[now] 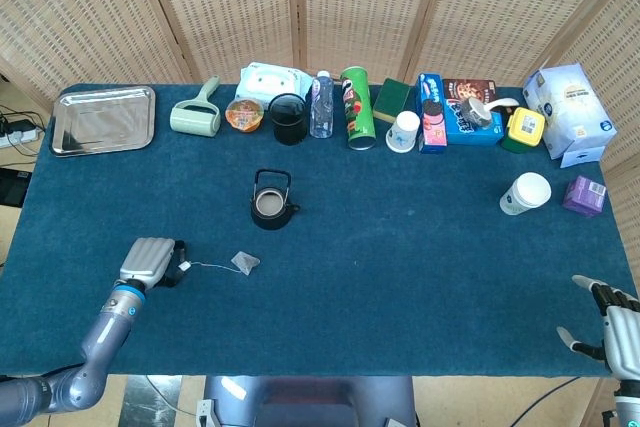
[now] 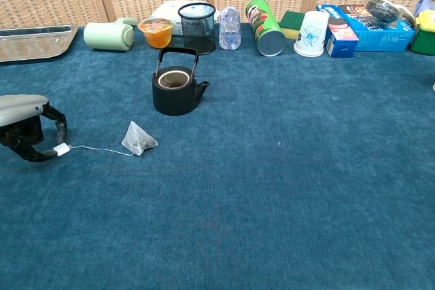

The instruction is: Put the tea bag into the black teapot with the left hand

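Blue cloth table [image 1: 420,277], head view: right hand [image 1: 612,327] cut off at corner, 4 o'clock, fingers apart, empty. Left hand [image 1: 152,261] at 8 o'clock, fingers curled at tea bag's tag [image 1: 186,267]; pinch unclear. Tea bag [image 1: 245,262] lies at 6 o'clock from black teapot [image 1: 272,202].

Chest view: left hand [image 2: 24,123] half cropped, fingertips [image 2: 49,153] touching tag [image 2: 62,149]; tea bag [image 2: 138,138] on cloth, teapot [image 2: 177,89] lidless.

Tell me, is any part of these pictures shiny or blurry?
Head view: the metal tray gleams pale with glare, and everything looks sharp. Chest view: the black teapot and tea bag are crisp under soft, even light, with only faint shadows beneath them.
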Controlling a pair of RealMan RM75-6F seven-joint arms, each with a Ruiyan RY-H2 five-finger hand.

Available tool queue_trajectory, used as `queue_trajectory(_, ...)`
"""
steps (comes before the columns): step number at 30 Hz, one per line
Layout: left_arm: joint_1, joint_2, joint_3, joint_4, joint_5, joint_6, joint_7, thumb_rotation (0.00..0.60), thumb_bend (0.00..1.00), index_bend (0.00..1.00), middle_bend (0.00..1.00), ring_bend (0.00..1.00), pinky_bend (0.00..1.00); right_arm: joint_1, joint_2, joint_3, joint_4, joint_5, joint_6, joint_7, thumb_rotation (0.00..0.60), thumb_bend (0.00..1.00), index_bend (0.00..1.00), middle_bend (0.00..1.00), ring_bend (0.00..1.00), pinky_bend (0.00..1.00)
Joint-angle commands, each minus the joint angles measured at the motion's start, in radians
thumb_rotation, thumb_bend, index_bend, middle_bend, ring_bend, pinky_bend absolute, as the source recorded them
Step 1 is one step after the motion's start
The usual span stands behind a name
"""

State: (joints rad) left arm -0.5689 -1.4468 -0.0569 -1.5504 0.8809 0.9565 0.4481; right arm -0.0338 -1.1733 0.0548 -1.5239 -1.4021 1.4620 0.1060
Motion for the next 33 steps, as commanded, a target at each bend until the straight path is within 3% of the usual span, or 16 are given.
queue_trajectory(1, -0.002, -0.003, 0.001, 0.003, -0.004, 0.001, 0.002, 0.6, 0.4, 0.48, 1.0, 1.0, 0.94, 0.0, 0.0, 0.0, 0.001, 0.001, -0.001, 0.002, 0.6, 0.24, 0.22, 0.28, 0.27, 0.22)
queue_trajectory(33, -0.02, -0.025, 0.0, 0.019, -0.046, 0.009, 0.019, 0.6, 0.42, 0.53, 1.0, 1.0, 0.94, -0.004, -0.002, 0.005, 0.005, 0.016, -0.012, 0.006, 0.6, 0.24, 0.22, 0.28, 0.27, 0.23)
